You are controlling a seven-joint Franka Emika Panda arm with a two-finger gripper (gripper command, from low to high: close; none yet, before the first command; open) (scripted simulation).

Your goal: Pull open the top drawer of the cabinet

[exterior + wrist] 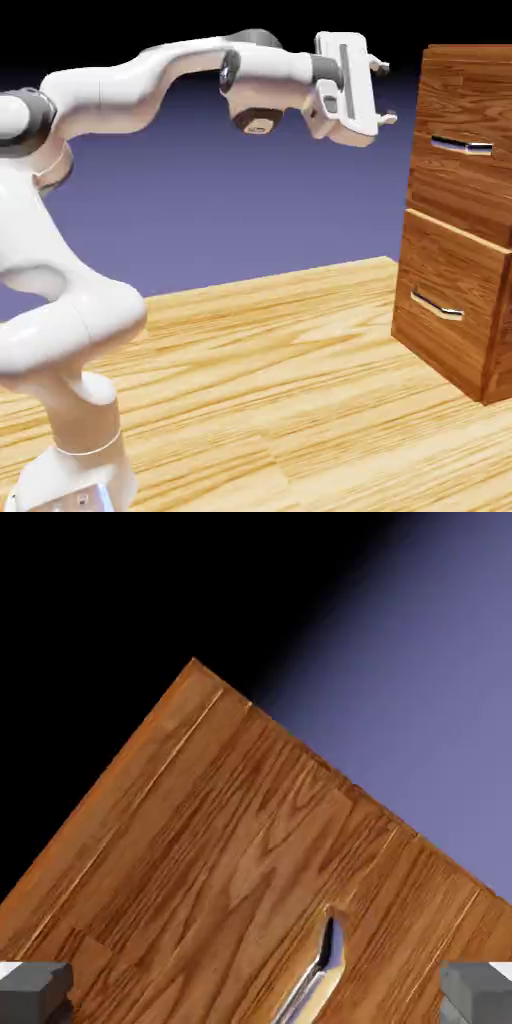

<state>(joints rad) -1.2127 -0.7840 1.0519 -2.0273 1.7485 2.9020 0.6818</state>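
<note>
- The top drawer [468,150] sits in the upper half of the cabinet [455,230], at the exterior view's right, on the worktop [260,380].
- Its silver handle [463,146] lies just beyond the fingers [387,118], lower than them and not touching.
- The fingers stand wide apart, holding nothing.
- In the hand view the handle [318,974] shows between the two fingertips [35,990].

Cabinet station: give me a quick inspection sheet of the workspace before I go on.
Surface: wooden table, bare where visible.
Job's things: cabinet at the right; top drawer looks shut, silver handle untouched; lower drawer sticks out slightly.
Clutter: nothing seen.
Gripper: gripper open, empty, level, short of the cabinet and above the handle; hand view shows tilted wood and one handle end.
Cables: nothing seen.
Surroundings: plain blue-violet backdrop, dark at top.
</note>
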